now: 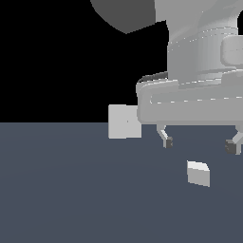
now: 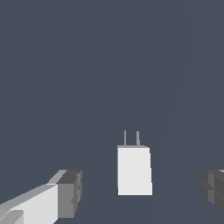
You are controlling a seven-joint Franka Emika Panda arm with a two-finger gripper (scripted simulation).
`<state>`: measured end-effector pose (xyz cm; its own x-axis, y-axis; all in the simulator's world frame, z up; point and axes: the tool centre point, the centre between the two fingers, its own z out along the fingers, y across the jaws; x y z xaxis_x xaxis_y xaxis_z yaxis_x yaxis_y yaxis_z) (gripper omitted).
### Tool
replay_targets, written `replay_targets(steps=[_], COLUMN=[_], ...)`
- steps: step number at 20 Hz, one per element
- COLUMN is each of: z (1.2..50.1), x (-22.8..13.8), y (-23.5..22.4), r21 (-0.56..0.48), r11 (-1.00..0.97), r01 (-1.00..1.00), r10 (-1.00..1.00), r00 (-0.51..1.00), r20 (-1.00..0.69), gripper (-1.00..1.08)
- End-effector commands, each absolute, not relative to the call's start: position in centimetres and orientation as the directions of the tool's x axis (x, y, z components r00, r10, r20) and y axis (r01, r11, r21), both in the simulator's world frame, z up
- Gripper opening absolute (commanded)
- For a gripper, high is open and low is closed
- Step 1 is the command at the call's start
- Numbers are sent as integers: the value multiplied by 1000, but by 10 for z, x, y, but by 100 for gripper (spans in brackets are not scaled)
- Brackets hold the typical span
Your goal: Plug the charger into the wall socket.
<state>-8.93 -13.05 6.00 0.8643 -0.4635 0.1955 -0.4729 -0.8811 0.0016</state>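
Jaws stand wide apart, holding nothing: the gripper (image 1: 199,142) hangs above the floor with its two dark-tipped fingers (image 1: 168,141) spread well to either side. In the wrist view the gripper (image 2: 142,190) shows one grey pad on a pale finger and the other pad at the opposite edge of the picture, with the charger (image 2: 134,170) lying between them but touching neither.

Below the gripper, the charger (image 1: 198,173) rests on the dark blue-grey floor (image 1: 71,190), a small off-white block lying apart from both fingertips. The wrist view shows two thin prongs standing out from one end of the block.

Farther back, toward the exterior view's left, the wall socket (image 1: 123,121) stands upright on the floor as a flat light-grey square panel with a tiny mark at its middle. Its far edge is partly hidden behind the robot's pale hand body (image 1: 190,107). The socket stands well apart from the charger. Behind it the background is black.
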Motion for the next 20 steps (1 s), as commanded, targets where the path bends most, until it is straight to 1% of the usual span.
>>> replay_targets(steps=[1,9,15,16,20], z=[54,21,12,12,12], x=[-90,-91,-90,-90,-90], y=[-130,-131,-131,-131,-131], r21=[2,0,-1,-1,-1], r11=[-881,-880,-879,-879,-879], r01=[-473,-476,-476,-476,-476], r10=[-464,-467,-467,-467,-467], r00=[864,863,862,862,862], r20=[195,196,196,196,196], gripper=[100,100,100,-100,-100])
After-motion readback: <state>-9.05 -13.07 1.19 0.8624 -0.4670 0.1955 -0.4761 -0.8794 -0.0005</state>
